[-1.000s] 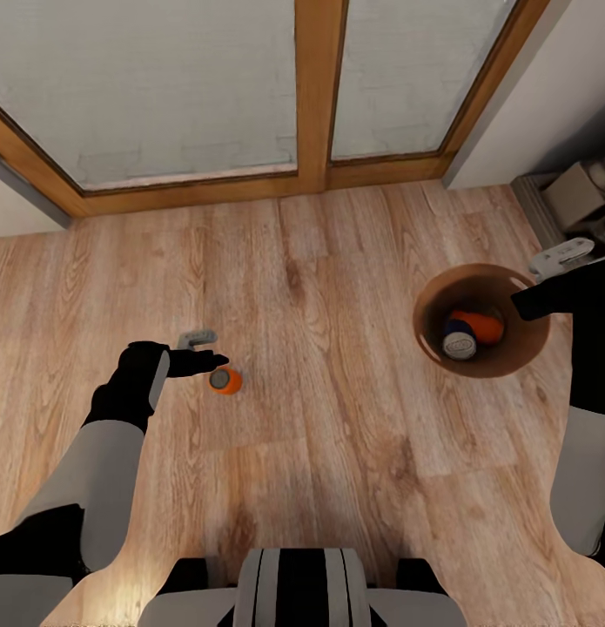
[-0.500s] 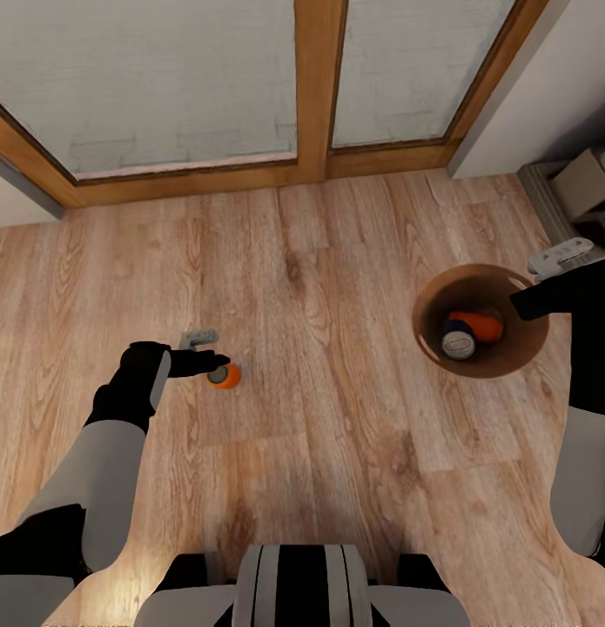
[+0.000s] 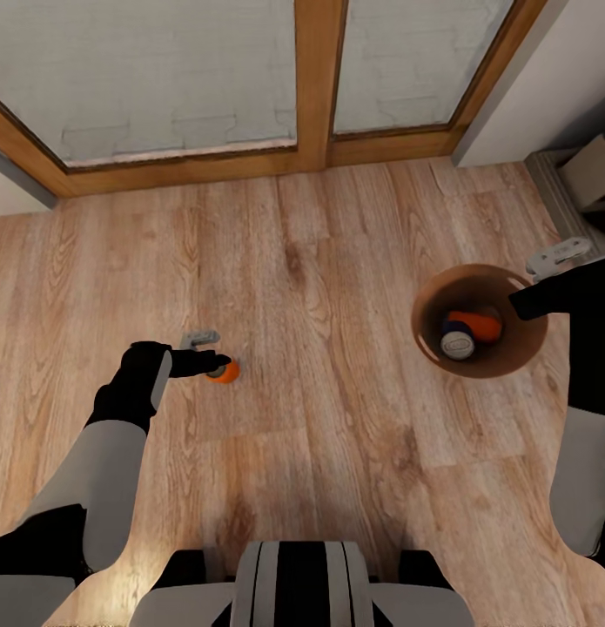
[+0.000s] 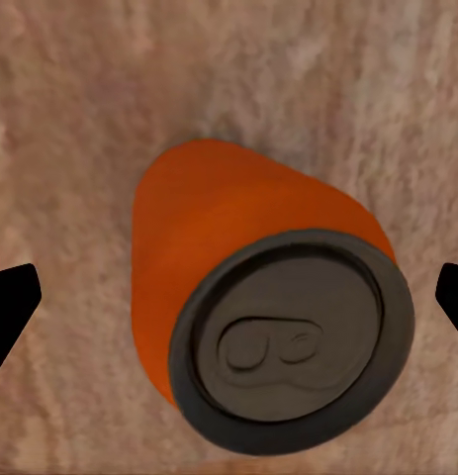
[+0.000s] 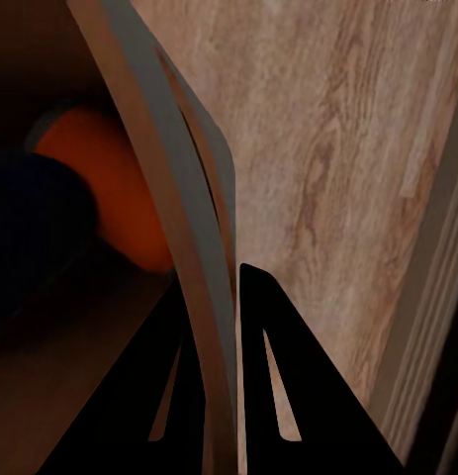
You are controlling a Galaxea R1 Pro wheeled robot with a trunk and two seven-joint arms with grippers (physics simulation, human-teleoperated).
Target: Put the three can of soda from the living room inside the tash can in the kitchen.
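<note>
The last orange can point(image 3: 225, 372) stands upright on the plank floor point(image 3: 337, 261), in front of the glass doors point(image 3: 163, 78). The left gripper point(image 3: 206, 350) hangs right over it — in the left wrist view the can point(image 4: 258, 327) sits between the two dark fingertips point(image 4: 11, 307), which stand wide apart at either side and hold nothing yet.

Over to the right, the bin point(image 3: 428, 300) holds the other two: an orange can point(image 3: 478, 324) lying on its side and a blue can point(image 3: 457, 341) with its grey top showing. The right gripper point(image 3: 546, 279) is pinched onto the bin's rim; the right wrist view shows its fingers point(image 5: 278, 366) closed on either side of the thin wall point(image 5: 179, 247).

My guess is the can is light and stiff, but smooth and round, so it could slip or tip if nudged off centre. The best hold looks to be across the middle of the body, pads on opposite sides, low enough to clear the top's tapered edge — and closed gently, since a thin can dents.
</note>
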